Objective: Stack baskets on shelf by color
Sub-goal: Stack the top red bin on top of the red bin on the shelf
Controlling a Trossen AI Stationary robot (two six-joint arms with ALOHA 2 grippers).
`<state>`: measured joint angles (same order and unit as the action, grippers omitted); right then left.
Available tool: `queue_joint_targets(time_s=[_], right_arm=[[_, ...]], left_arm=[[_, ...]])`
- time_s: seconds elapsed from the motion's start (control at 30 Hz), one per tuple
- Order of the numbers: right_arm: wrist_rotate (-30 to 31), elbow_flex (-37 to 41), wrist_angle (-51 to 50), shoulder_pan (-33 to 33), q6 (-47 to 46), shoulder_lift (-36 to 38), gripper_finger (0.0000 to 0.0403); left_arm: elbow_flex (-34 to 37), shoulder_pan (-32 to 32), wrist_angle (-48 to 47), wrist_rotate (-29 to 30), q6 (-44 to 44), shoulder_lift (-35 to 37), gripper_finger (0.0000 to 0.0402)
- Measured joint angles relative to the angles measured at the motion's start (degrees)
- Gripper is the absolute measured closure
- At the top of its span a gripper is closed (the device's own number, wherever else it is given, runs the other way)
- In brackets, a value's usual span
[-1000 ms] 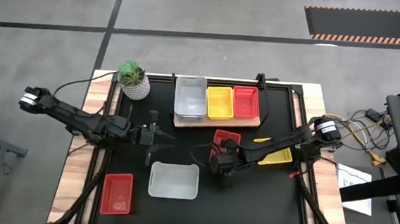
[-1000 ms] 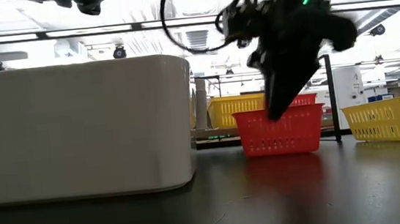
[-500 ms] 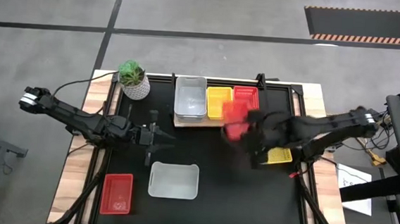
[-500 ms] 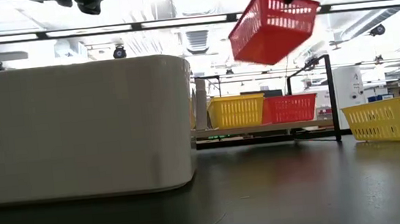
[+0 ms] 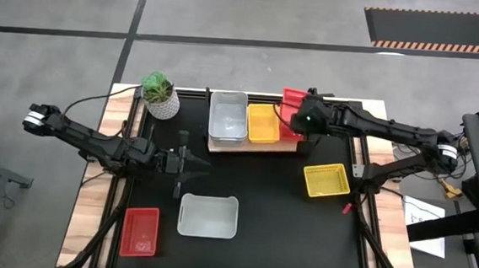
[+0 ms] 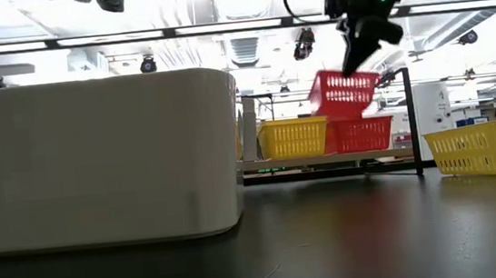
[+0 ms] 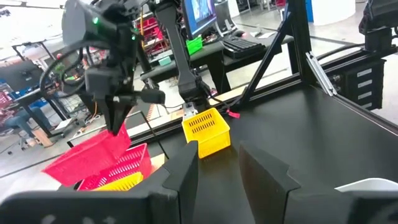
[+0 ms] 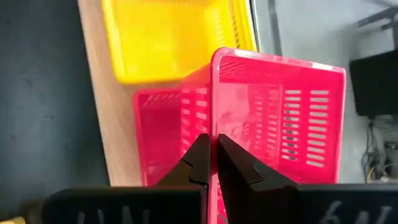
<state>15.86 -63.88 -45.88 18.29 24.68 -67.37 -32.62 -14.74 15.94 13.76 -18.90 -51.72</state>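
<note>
My right gripper (image 5: 302,121) is shut on the wall of a red basket (image 5: 293,99) and holds it tilted just above another red basket (image 5: 293,131) at the shelf's (image 5: 251,145) right end. In the right wrist view the fingers (image 8: 200,163) pinch the held basket's wall (image 8: 280,112) over the shelf's red basket (image 8: 168,130). A yellow basket (image 5: 263,123) and a grey basket (image 5: 228,116) also sit on the shelf. On the mat lie a yellow basket (image 5: 327,181), a grey basket (image 5: 208,215) and a red basket (image 5: 140,231). My left gripper (image 5: 188,162) is open and empty, left of centre.
A potted plant (image 5: 159,95) stands at the back left, beside the shelf. In the low view the near grey basket (image 6: 99,158) fills the left, the held red basket (image 6: 344,93) hangs over the shelf's red basket (image 6: 362,134), and the loose yellow basket (image 6: 486,148) is at the right.
My right gripper lifted the red basket off the middle of the mat, carried it back and right, and brought it over the shelf's red basket. The left arm has not moved.
</note>
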Motion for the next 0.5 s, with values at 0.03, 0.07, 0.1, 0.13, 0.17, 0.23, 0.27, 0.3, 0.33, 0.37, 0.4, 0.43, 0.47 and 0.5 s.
queue_joint_targets(time_s=[0.03,0.07,0.1,0.13,0.17,0.23,0.27,0.3,0.33,0.37,0.4,0.43,0.47,0.5], right_arm=[[-0.30,0.54,0.10,0.86,0.07,-0.19,0.0394],[-0.90,1.04,0.18,1.55,0.36,-0.28,0.0394],[-1.13,1.60,0.20,2.03,0.61,-0.31,0.0394],[-1.21,2.12,0.17,2.31,0.84,-0.33,0.0394],[-1.24,2.57,0.14,2.49,0.95,-0.33,0.0394],[-1.18,3.32,0.14,2.60,0.91,-0.33,0.0394],[-1.18,3.62,0.03,2.60,0.91,-0.33,0.0394],[-1.20,3.97,-0.01,2.56,0.91,-0.33,0.0394],[-1.22,4.31,-0.06,2.55,0.91,-0.33,0.0394],[-1.27,4.67,-0.04,2.53,0.91,-0.33,0.0394],[-1.32,5.05,-0.04,2.53,0.93,-0.33,0.0394],[-1.33,5.37,-0.08,2.54,0.94,-0.33,0.0394],[-1.39,5.65,-0.07,2.53,0.95,-0.33,0.0394],[-1.76,5.89,-0.09,2.53,0.98,-0.33,0.0394]], left_arm=[[0.04,0.00,-0.04,-0.02,-0.06,0.00,0.0301],[0.02,0.00,-0.08,-0.02,-0.23,0.00,0.0301],[0.02,0.00,-0.13,-0.01,-0.69,0.00,0.0301],[-0.04,0.00,-0.11,-0.02,-1.01,0.00,0.0301],[-0.08,0.00,-0.08,-0.02,-1.19,0.00,0.0301],[-0.09,0.00,-0.06,0.00,-1.32,0.01,0.0301],[-0.09,0.00,-0.10,-0.01,-1.41,0.08,0.0301],[-0.09,0.00,-0.13,0.00,-1.56,0.14,0.0301],[-0.09,0.00,-0.06,-0.02,-1.81,0.16,0.0301],[-0.09,0.00,-0.04,-0.02,-2.27,0.18,0.0301],[-0.09,-0.01,-0.11,0.00,-2.51,0.20,0.0301],[-0.09,0.00,-0.11,-0.02,-2.56,0.20,0.0301],[-0.09,0.00,-0.11,-0.02,-2.56,0.17,0.0301],[-0.09,0.00,-0.09,0.00,-2.57,0.20,0.0301]])
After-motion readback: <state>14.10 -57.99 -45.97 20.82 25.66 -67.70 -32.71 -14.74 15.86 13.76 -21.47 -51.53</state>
